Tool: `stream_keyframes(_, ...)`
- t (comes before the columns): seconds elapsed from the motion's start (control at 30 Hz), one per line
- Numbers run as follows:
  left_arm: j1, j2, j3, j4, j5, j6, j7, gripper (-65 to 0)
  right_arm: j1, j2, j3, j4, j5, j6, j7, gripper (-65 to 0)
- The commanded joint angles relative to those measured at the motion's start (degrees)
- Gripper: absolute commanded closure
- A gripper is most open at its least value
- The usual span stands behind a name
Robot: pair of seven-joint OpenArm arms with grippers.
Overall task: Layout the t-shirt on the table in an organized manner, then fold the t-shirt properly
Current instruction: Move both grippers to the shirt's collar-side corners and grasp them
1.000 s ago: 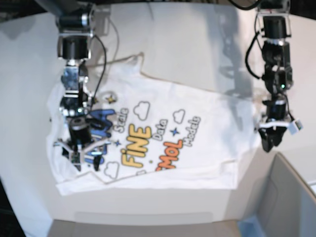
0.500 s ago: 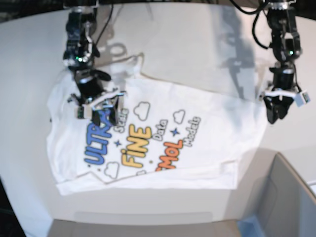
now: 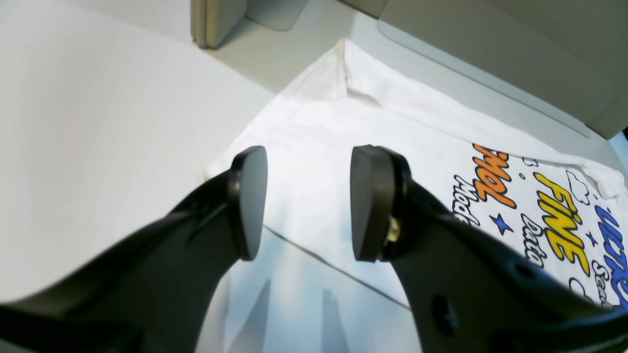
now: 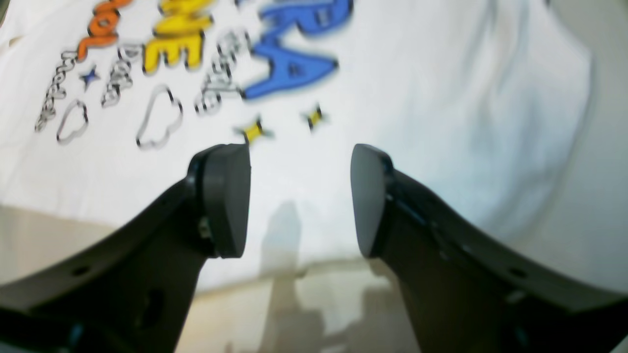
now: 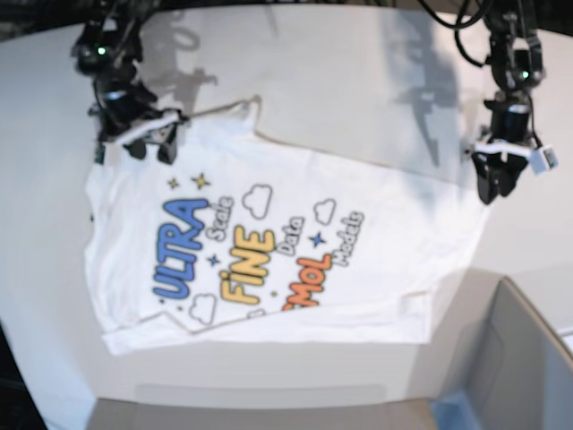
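Observation:
The t-shirt (image 5: 269, 242) lies spread on the white table (image 5: 340, 81), print side up, with blue, yellow and orange lettering. My right gripper (image 5: 149, 150) hovers open over the shirt's far-left corner, nothing between its fingers. In the right wrist view the gripper (image 4: 299, 196) is above plain white cloth (image 4: 417, 98) just past the blue letters. My left gripper (image 5: 497, 190) hangs open at the shirt's right edge. Its wrist view shows the gripper (image 3: 306, 203) empty above the t-shirt (image 3: 319, 122) near a hem seam.
A grey box (image 5: 528, 358) stands at the near right, its corner (image 3: 211, 19) close to the shirt's edge. A grey ledge (image 5: 260, 394) runs along the table's front, just past the shirt's near hem. Bare tabletop (image 3: 73, 122) stretches beside the left gripper.
My right arm has pulled back from over the blue lettering to the shirt's far-left corner. The left arm has drawn back slightly. Both grippers stay open; the shirt has not moved.

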Motion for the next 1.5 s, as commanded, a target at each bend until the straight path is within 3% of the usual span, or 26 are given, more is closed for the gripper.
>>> stream_keyframes(0.0, -0.1, -0.9, -0.3, 1.0, -0.2, -0.4, -1.8, -26.6, 0.0, 0.1, 2.0, 1.3, 3.0, 0.5, -2.2, -32.7)
stream_keyframes(0.13, -0.3, -0.9, -0.3, 1.0, -0.2, -0.4, -1.8, -26.6, 0.4, 0.4, 9.7, 1.3, 12.5, 0.5, -14.5, -32.7)
stream_keyframes(0.23, -0.4, -0.9, -0.2, 1.0, -0.2, -0.4, -1.8, -26.6, 0.4, 0.4, 12.2, 1.2, 15.7, 0.4, -17.9, -32.7)
stream_keyframes(0.9, -1.9, -0.8, -0.2, 1.0, -0.2, -0.4, -1.8, -26.6, 8.1, 0.2, 9.9, -12.0, 16.1, 0.2, -18.5, -32.3)
stream_keyframes(1.03, -2.2, -0.8, -0.2, 1.0, -0.2, -0.4, -1.8, -26.6, 8.4, 0.5, 7.2, -12.4, 16.1, 0.2, -18.5, -22.1)
stream_keyframes(1.2, -2.2, -0.8, -0.2, 1.0, -0.2, -0.4, -1.8, -26.6, 6.9, 0.5, 6.8, -12.2, 16.1, -0.6, -19.4, 0.0)
stream_keyframes(1.3, -2.2, -0.8, -0.2, 1.0, -0.2, -0.4, -1.8, -26.6, 5.6, 1.1, 6.9, -10.7, 16.1, -3.3, -21.2, 0.0)
stream_keyframes(1.47, -2.0, -0.8, -0.2, 1.0, -0.2, -0.4, -1.8, -26.6, 0.5, 1.5, 7.0, -3.0, 16.1, -3.5, -21.3, 0.0)
